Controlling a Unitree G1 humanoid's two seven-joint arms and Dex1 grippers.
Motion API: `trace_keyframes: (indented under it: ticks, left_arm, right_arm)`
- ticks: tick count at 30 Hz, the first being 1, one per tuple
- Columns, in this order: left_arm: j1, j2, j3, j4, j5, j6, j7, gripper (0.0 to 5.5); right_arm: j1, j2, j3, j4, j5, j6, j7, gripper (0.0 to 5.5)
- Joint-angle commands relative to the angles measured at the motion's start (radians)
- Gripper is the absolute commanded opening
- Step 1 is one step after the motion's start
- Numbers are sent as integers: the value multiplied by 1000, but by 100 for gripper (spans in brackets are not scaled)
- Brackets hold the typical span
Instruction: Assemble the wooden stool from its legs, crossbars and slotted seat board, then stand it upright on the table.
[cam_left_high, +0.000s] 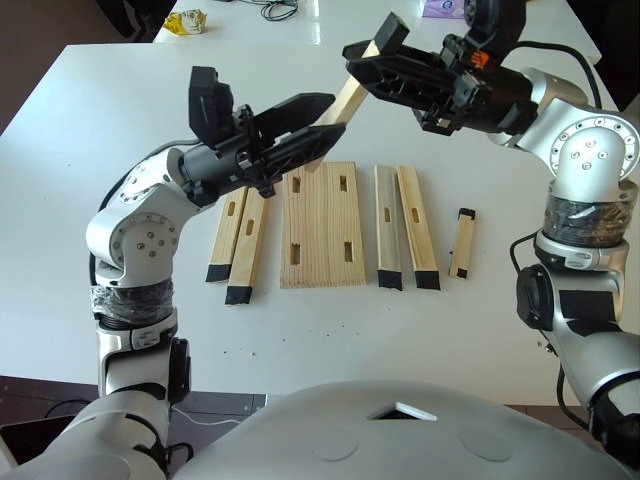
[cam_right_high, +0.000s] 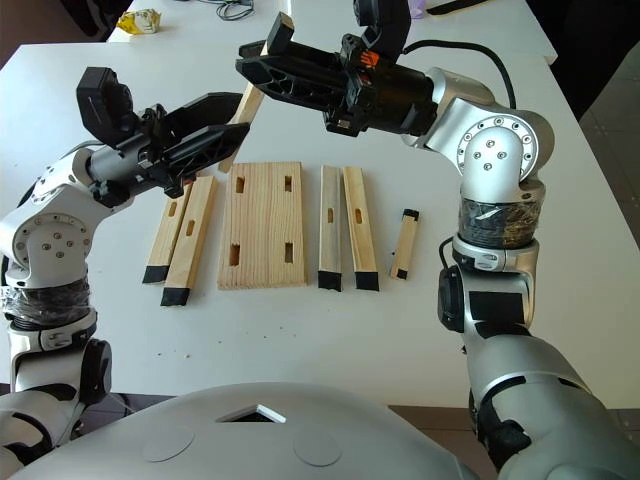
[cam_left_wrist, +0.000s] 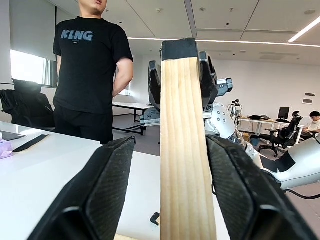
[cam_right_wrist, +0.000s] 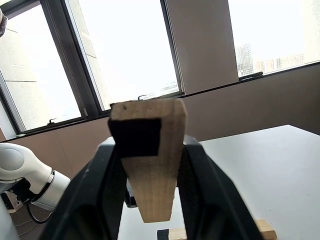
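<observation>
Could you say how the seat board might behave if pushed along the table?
The seat board lies flat, so it would probably slide, not tip. Solid wood suggests stiffness. The leg beside it might get nudged.

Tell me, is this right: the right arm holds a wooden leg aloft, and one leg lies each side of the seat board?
Not quite: the left eye view shows two legs on each side of the seat board. The right arm holds a crossbar, not a leg.
</observation>
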Motion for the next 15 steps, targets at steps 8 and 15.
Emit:
trace_keyframes:
  ticks: [8,15]
  left_arm:
    - [238,145,-11,-110,98,-32,-83,288]
    - [244,19,-92,-11,330,-187,117,288]
  right_arm:
    - [-26,-89,7,135,-199,-227,77,132]
    - [36,-251,134,194,-430,-465,288,132]
